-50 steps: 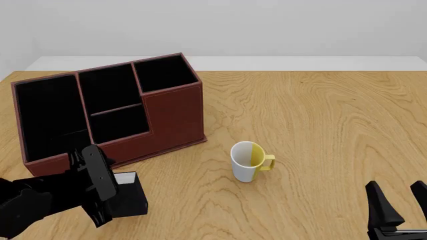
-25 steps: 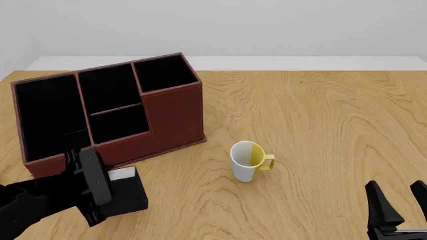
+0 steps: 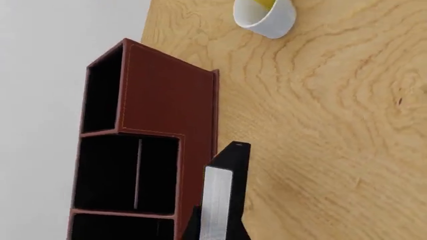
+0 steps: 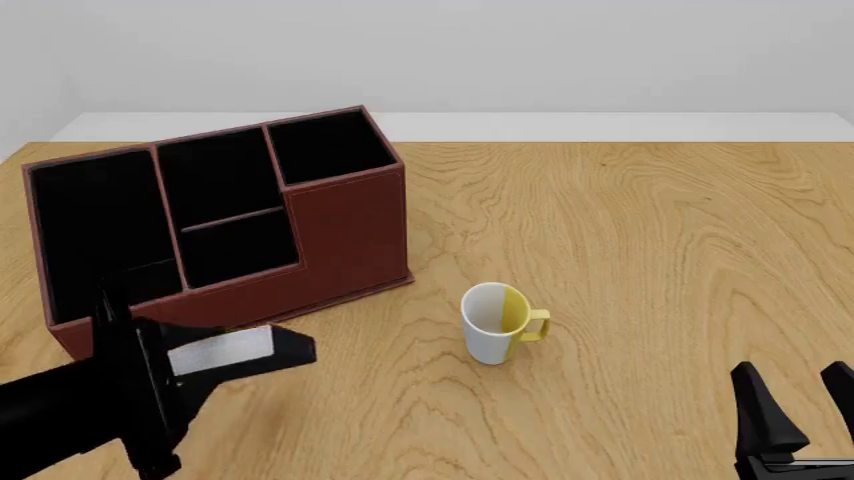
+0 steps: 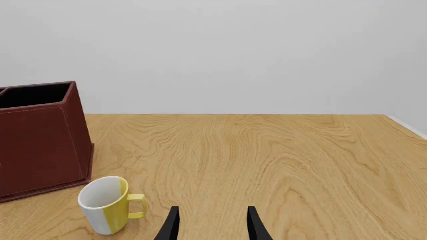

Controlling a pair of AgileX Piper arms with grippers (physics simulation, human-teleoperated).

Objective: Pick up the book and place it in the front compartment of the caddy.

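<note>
On the wooden desk [image 4: 641, 250] the reddish-brown caddy [image 4: 340, 235] stands beside the book [image 4: 240, 352], which my left jaws [image 4: 158, 375] seem to clamp, tilted, just in front of its low wall, while my right jaws [image 5: 210, 225] hang open near the white-and-yellow mug [image 4: 497, 322].

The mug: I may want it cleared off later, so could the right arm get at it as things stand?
Probably yes. The right gripper is open and holds nothing, and only bare table lies between it and the mug. The caddy and the left gripper with the book stand off to the side.
</note>
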